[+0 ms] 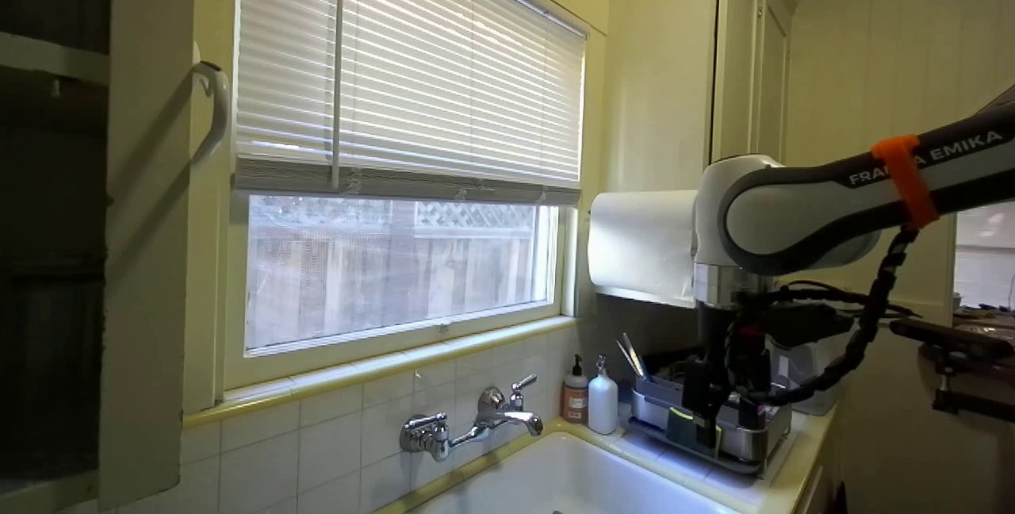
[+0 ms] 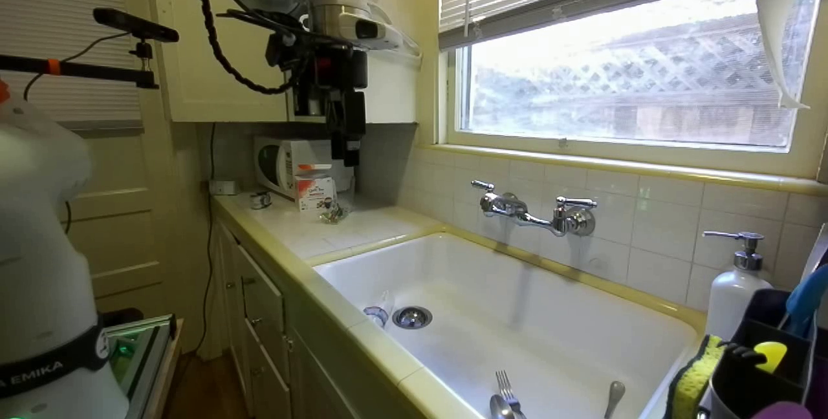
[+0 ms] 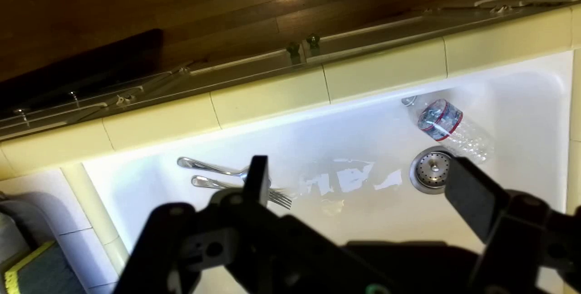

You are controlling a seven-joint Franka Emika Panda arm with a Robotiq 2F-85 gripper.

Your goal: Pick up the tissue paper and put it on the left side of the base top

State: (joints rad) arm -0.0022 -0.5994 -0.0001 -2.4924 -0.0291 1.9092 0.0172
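- The tissue paper (image 1: pixel 641 244), a thick white roll, sits horizontally at the side of the upper cabinet (image 1: pixel 662 62), next to the window (image 1: pixel 396 276); one end is hidden behind the arm (image 1: pixel 781 216).
- In an exterior view a curled white length of it hangs in front of the window, cut off by the upper edge.
- The gripper (image 3: pixel 363 184) is released, its fingers (image 3: pixel 258 180) parted wide and pointing down over the sink (image 3: pixel 363 126), well apart from the roll.
- Below the roll, in an exterior view, a dish rack (image 1: pixel 654 412) stands on the counter, partly covered by the gripper.
- Beside the rack stand two upright pump bottles, brown (image 1: pixel 576 399) and white (image 1: pixel 603 403).
- In both exterior views the faucet (image 1: pixel 507 419) juts from the tiled wall above the sink.
- In the sink, a fork (image 3: pixel 281 198) and a spoon (image 3: pixel 204 164) lie together; a clear plastic bottle (image 3: pixel 440 119) lies just beside the drain strainer (image 3: pixel 433 170).
- Farther out, a box (image 2: pixel 315 194) stands before the microwave (image 2: pixel 278 163).
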